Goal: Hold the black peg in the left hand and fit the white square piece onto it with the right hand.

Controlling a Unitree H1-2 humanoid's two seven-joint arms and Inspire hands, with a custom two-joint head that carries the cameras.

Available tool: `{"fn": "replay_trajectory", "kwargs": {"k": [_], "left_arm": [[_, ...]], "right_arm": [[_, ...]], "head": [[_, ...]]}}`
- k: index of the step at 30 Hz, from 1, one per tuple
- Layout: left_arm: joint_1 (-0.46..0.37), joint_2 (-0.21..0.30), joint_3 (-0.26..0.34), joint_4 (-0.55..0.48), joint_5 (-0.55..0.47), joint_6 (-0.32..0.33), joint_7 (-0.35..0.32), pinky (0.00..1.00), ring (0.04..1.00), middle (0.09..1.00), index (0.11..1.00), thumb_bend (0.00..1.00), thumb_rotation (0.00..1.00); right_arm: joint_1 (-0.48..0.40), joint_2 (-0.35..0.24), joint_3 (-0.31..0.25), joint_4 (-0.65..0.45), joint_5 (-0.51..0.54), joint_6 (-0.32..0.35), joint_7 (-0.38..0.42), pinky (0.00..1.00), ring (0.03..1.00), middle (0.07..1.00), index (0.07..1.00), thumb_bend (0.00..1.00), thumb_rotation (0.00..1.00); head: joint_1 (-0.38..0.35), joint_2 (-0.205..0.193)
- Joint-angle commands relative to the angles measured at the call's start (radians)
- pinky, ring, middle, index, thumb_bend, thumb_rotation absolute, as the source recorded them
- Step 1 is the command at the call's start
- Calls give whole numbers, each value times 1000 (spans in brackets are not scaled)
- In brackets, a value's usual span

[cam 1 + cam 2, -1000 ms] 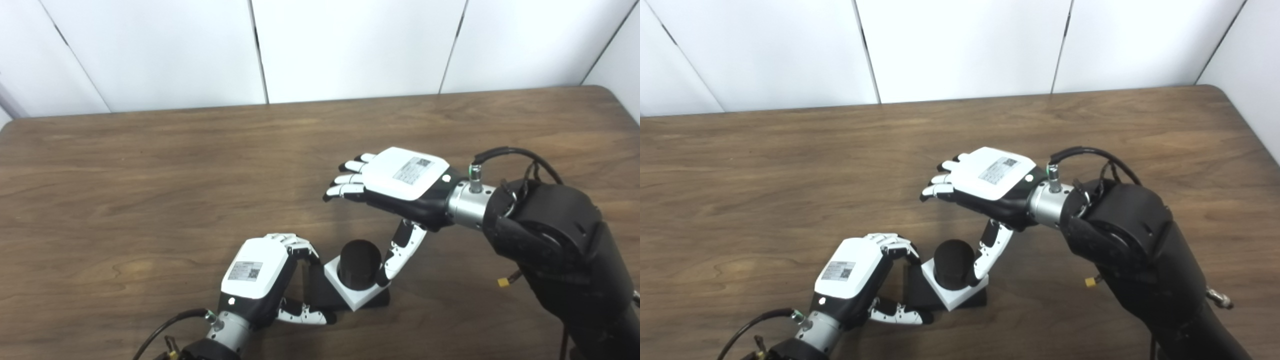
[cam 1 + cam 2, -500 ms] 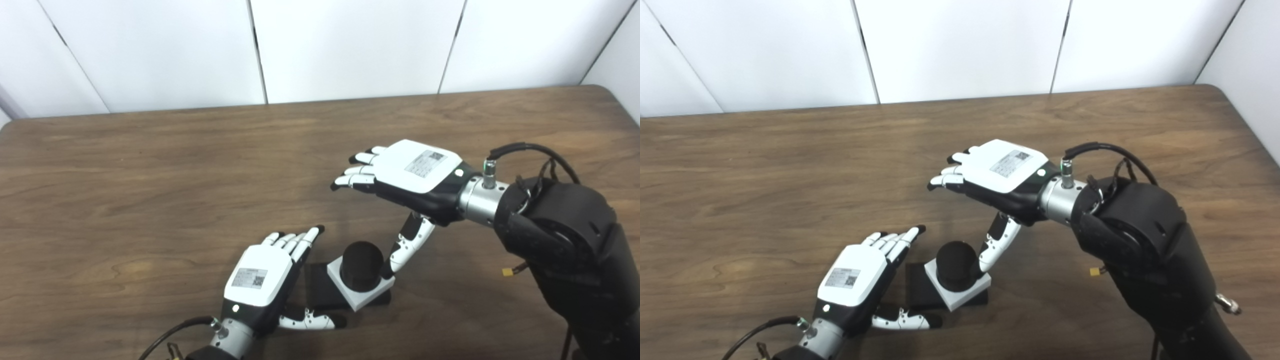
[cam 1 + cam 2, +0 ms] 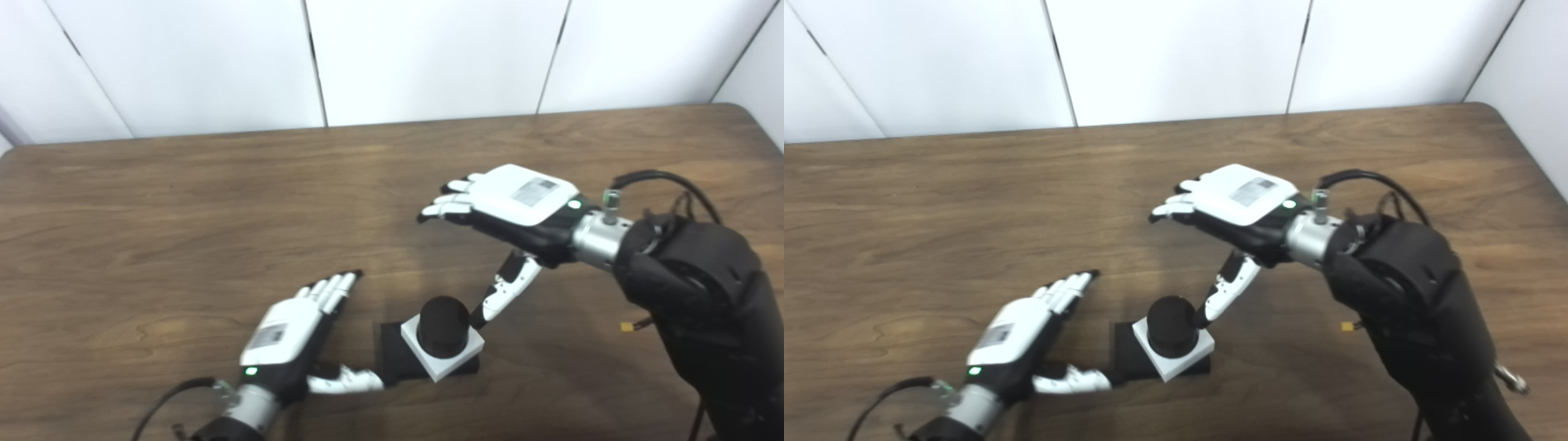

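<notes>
Your left hand's fingers (image 3: 331, 288) lie spread and nearly flat, pinching nothing, tips pointing away toward the wall; the thumb reaches sideways, its tip at the edge of the black base (image 3: 392, 361). Your right hand's fingers (image 3: 450, 199) are extended and parted, holding nothing, while its thumb hangs down with the tip just beside the black peg (image 3: 443, 318); whether it touches, you cannot tell. The left hand (image 3: 285, 331) rests low near the surface (image 3: 184, 214), left of the assembly. The right hand (image 3: 1240, 205) hovers above and behind it, palm down.

The white square piece (image 3: 1176, 358) sits around the peg, lying on the base near the surface's front edge, between the two hands. The peg stands upright, long axis vertical, rounded top facing you. The square's corners point roughly toward and away from you, diamond-wise. Its hole is hidden by the peg, and the peg's lower part by the square. Most of the base is covered; only its left and front margins show. The left forearm is cut off at the bottom edge and slightly blurred.
</notes>
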Motion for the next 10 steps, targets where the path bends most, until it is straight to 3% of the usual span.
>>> {"fn": "replay_trajectory", "kwargs": {"k": [1, 2, 5, 10], "left_arm": [[10, -30, 52, -37, -120, 19, 48, 863, 964, 997, 1000, 1000, 717], [15, -38, 86, -26, -194, -6, 85, 844, 963, 999, 999, 1000, 738], [21, -39, 155, 9, -331, -60, 173, 919, 988, 1000, 997, 988, 831], [15, -31, 203, 61, -451, -136, 268, 974, 1000, 1000, 1000, 764, 934]], "right_arm": [[32, -16, -61, 9, 59, 52, -65, 983, 977, 931, 928, 838, 708], [68, -6, -97, 20, 91, 77, -98, 965, 977, 939, 936, 815, 795], [176, 40, -194, 64, 186, 107, -228, 885, 972, 955, 952, 740, 962], [301, 143, -271, 126, 281, 105, -453, 844, 942, 957, 961, 637, 1000]], "head": [[-3, -2], [-5, -3], [-12, -7], [-28, -9]]}}
